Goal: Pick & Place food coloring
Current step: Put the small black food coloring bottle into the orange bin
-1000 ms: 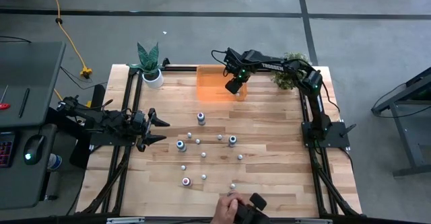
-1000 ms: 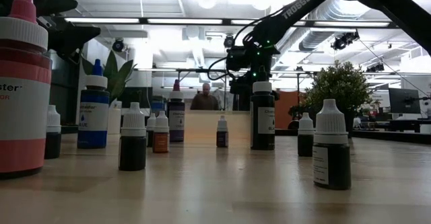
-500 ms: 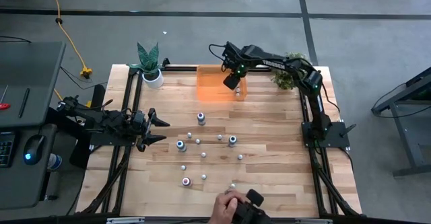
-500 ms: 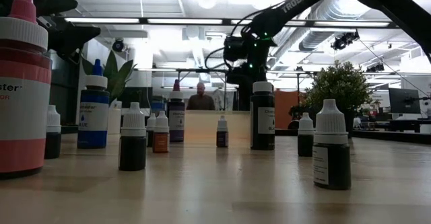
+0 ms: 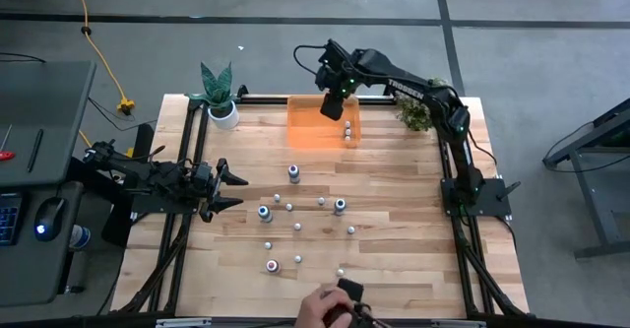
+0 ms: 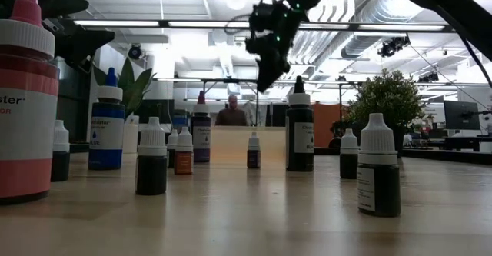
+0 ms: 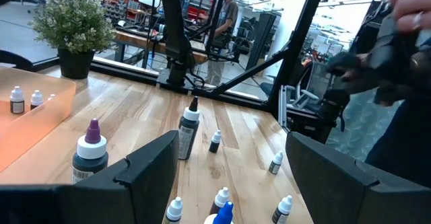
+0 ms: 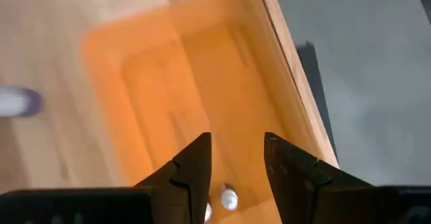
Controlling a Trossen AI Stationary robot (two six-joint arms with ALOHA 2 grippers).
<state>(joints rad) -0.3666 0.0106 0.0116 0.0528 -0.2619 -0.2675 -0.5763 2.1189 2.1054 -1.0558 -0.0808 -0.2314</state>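
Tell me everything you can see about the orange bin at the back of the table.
The orange bin is a shallow, translucent, plastic-looking rectangular tray lying flat on the wooden table at its far edge, between two potted plants. Three small pale-capped food coloring bottles stand inside, at the end nearer the right arm. The right pincer hangs open above it, touching nothing.

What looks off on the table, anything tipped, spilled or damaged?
Nothing stands out. The loose food coloring bottles on the table stand upright, and three small ones sit in the orange tray. No spills show. The right pincer hangs open and empty above the tray.
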